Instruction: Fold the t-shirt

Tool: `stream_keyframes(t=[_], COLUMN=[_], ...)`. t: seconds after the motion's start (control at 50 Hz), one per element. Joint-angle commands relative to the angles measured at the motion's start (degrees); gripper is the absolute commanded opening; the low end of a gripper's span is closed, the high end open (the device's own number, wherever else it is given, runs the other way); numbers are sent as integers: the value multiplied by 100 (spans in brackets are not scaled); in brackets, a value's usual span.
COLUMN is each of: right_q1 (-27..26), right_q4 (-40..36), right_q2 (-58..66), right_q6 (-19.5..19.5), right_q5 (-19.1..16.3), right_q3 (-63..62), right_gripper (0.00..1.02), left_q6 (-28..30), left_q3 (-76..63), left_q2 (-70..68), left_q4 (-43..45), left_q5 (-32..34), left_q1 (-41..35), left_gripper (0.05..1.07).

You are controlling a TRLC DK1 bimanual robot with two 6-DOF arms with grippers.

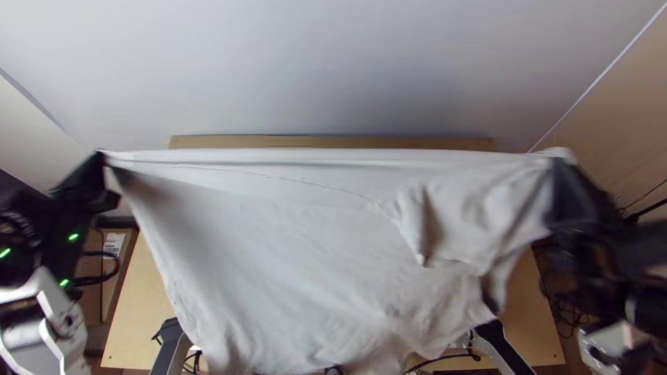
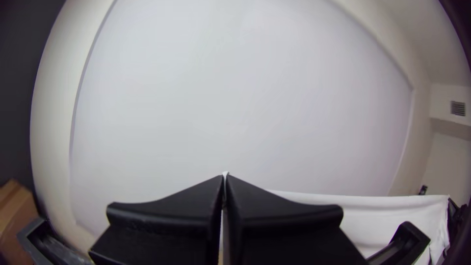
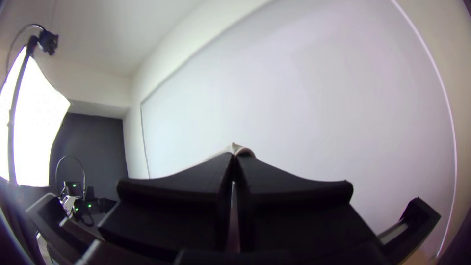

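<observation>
At the near side, 2 grey-and-black struts, 1 at the left and 1 at the right, slant beside the lower part of the white t-shirt. The t-shirt is held up over the light wooden worktop, hiding most of its middle; bare wood shows along the left and right sides.

The t-shirt's long axis runs left to right, roughly parallel to the worktop's far edge, and the cloth falls from its taut far edge toward the near side. Which way the collar or hem points, I cannot tell. The left half is fairly smooth, with soft creases lower down; the right half carries a loose fold whose tip points near, and more rumpled cloth beside it.

Farther up, the 2 top corners of the cloth are held well apart. The left end effector has its 2 fingers pressed together, pinching the far left corner. The right end effector has its 2 fingers closed as well, pinching the far right corner, where a bit of cloth bulges over the tips.

Beyond the stretched edge, a strip of the worktop shows, and behind it a large pale panel.
</observation>
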Motion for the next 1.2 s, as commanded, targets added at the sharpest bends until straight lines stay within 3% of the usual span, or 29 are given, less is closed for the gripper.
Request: stream_keyframes(t=[0.0, 0.2, 0.4, 0.6, 1.18], right_q1=[149, 149, -211, -484, -809], right_q4=[-15, 73, 521, 802, 838], right_q2=[-73, 340, 1826, 3671, 7644], right_q6=[348, 497, 488, 480, 374], right_q5=[103, 103, 111, 111, 516], right_q3=[-923, -2523, -2865, -2083, 729], right_gripper=[2, 2, 2, 2, 2], left_q6=[202, 351, 395, 395, 290], left_q3=[-1073, -2796, -3367, -2805, 219], left_q2=[-1, 368, 1616, 3365, 7083], left_q4=[168, 977, 1996, 2699, 2928], left_q5=[-94, 38, 38, -85, -551], left_q1=[29, 56, -68, -305, -902], left_gripper=[8, 8, 8, 8, 8])
